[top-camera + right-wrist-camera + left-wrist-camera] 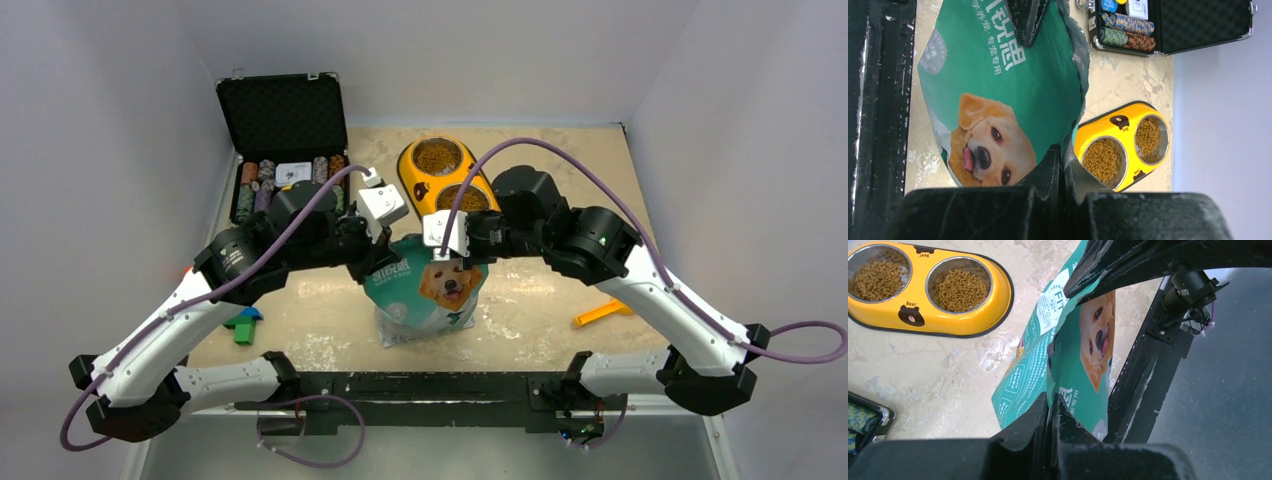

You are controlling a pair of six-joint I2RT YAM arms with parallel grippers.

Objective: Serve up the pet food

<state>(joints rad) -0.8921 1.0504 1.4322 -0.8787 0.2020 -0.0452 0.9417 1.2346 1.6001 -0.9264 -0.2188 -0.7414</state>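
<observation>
Beyond both jaws, clenched on the pouch (428, 298) top, pet food (438, 157) lies in the yellow feeder (408, 172).

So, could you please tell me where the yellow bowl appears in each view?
Top external: the bowl is at upper centre, just beyond the pouch.
Left wrist: top left corner, left of the pouch.
Right wrist: lower right, right of the pouch.
Shared landmark: the pouch.

White-shelled arms (160, 335) with black joints; looping purple cables (810, 324); left gripper (1050, 402) and right gripper (1063, 156) matte black.
</observation>
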